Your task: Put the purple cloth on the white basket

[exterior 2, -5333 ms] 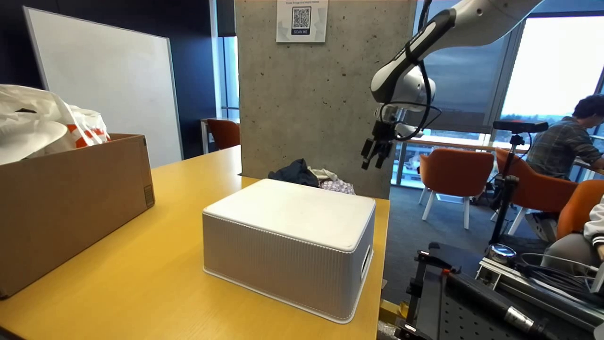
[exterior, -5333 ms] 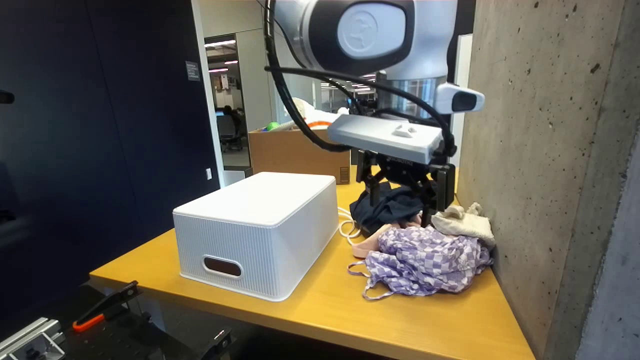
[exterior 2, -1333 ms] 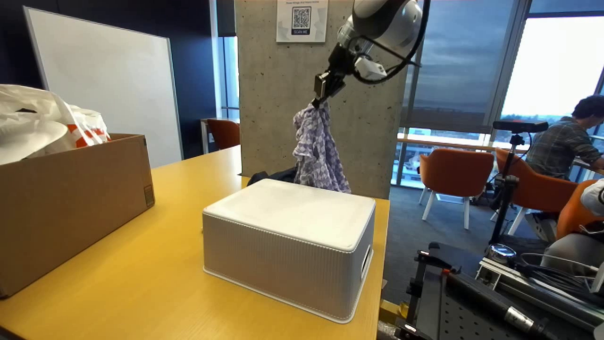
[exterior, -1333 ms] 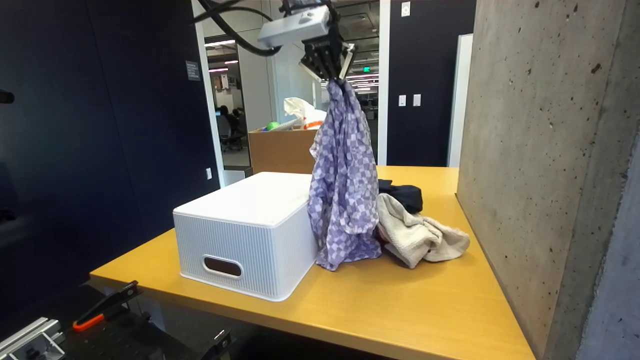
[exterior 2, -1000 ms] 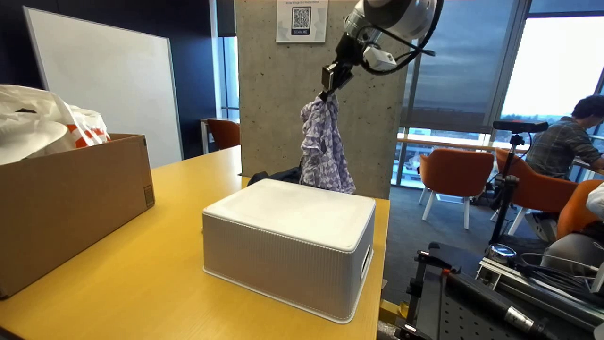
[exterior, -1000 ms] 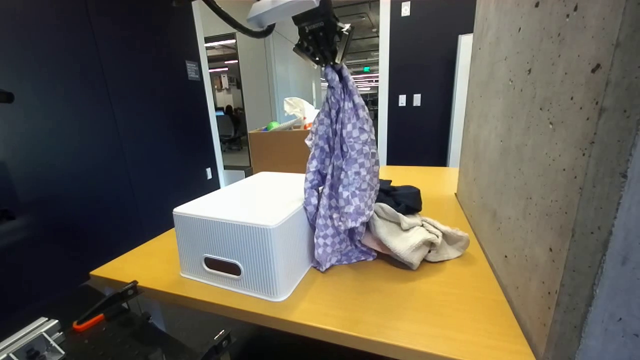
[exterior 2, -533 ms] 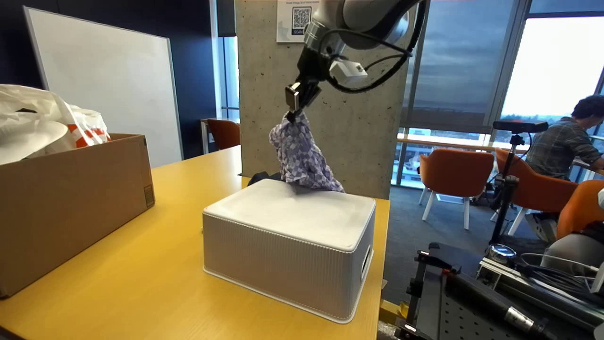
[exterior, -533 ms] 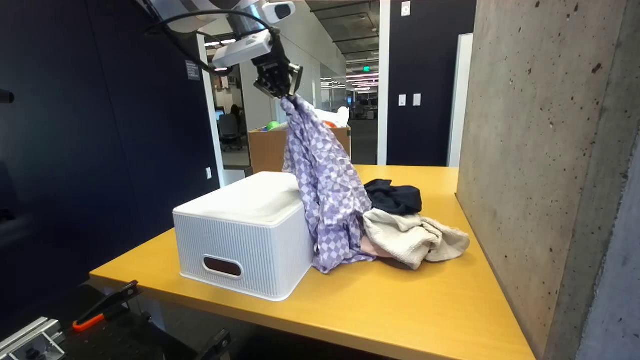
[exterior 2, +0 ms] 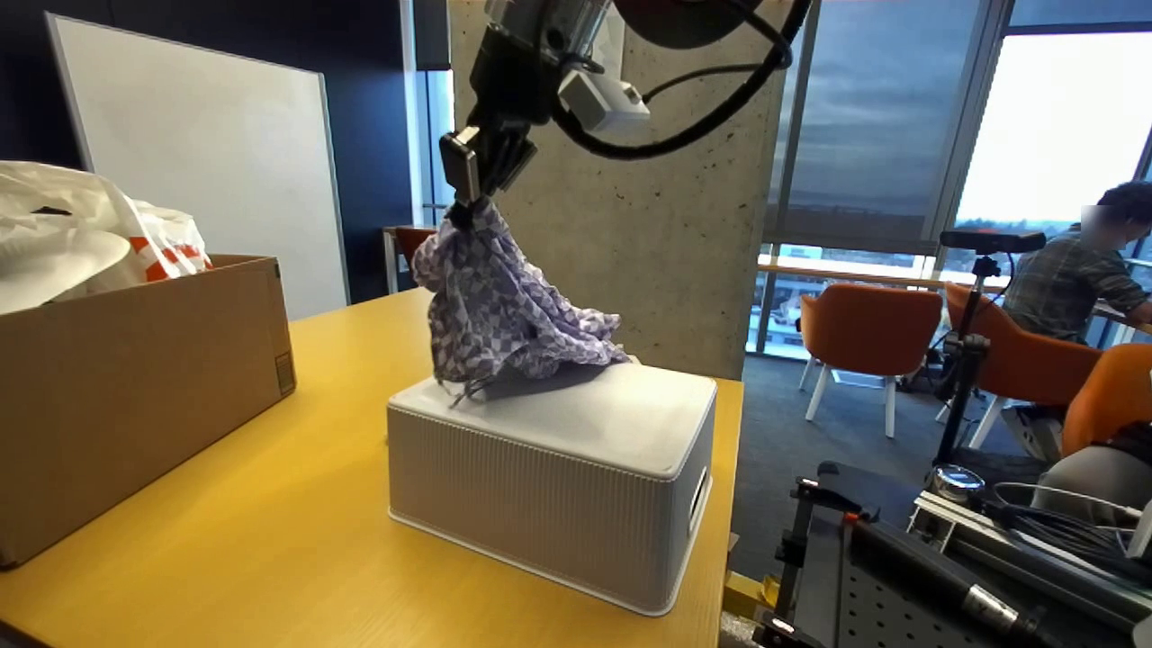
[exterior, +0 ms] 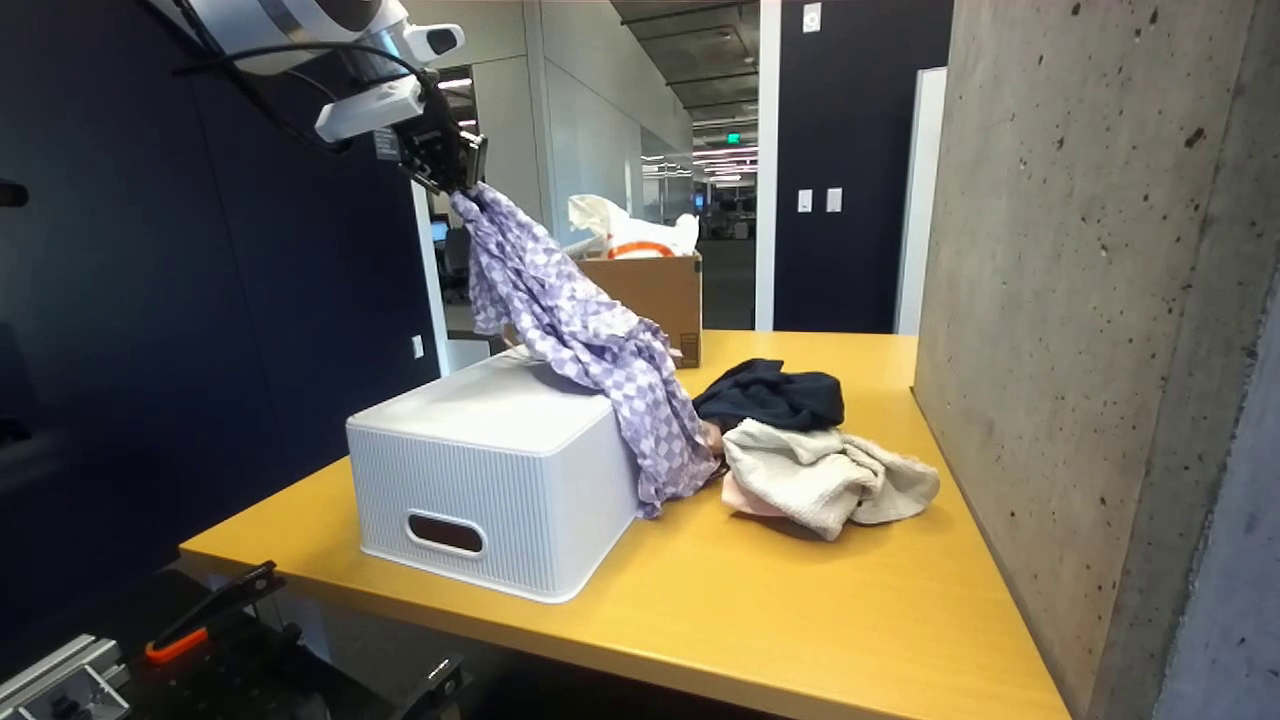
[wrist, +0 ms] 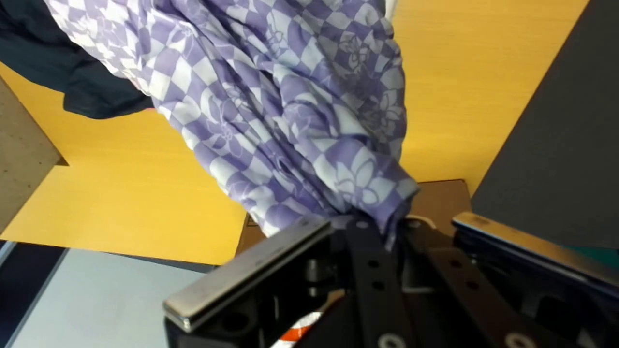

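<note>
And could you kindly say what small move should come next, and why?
Probably draw the gripper a little farther from the dark cloth before lowering: it holds one end of the purple cloth raised, but the other end hangs down the side of the basket, so that pull may bring it on top.

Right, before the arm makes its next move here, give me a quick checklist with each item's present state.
1. Fingers shut on the purple cloth: ok.
2. White basket flat on the table: ok.
3. Fingers close to the basket's top: not ok, they are well above it.
4. Purple cloth wholly on the basket: not ok, part hangs down its side.
5. Purple cloth apart from the dark cloth: cannot tell, their edges meet in the wrist view.
</note>
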Motion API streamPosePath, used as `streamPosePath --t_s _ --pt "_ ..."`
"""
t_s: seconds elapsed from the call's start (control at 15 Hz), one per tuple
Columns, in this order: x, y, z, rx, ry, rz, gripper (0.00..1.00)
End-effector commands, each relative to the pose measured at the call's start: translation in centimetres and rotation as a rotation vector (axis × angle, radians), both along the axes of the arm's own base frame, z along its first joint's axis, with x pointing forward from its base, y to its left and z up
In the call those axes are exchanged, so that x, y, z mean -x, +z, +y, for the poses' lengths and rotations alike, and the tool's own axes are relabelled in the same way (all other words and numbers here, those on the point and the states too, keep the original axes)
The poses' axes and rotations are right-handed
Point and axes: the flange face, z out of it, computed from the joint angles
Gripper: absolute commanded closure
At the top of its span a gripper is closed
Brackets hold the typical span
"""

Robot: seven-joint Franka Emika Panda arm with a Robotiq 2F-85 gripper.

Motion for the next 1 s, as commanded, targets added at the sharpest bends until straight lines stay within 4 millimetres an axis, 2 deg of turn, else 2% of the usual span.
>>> streamPosePath --t_s 0.0,0.2,0.27,0.33,0.4,0.53,0.67,0.87,0.93 --pt "0.5 0.0 2.1 0.013 0.014 0.023 0.98" --pt "1.3 -1.2 3.1 0.016 0.031 0.074 0.98" --pt "1.5 -1.6 3.3 0.018 0.035 0.090 0.69" --pt "1.6 -1.9 3.3 0.021 0.035 0.099 0.68" --pt "1.7 -2.1 3.2 0.025 0.030 0.109 0.62" --pt "2.1 -2.0 2.3 0.039 0.008 0.147 0.48" --pt "3.7 -0.8 0.9 0.068 -0.031 0.192 0.33" --pt "5.6 1.6 -2.5 0.083 -0.085 0.257 0.12" --pt "5.8 2.2 -4.4 0.078 -0.104 0.283 0.03"
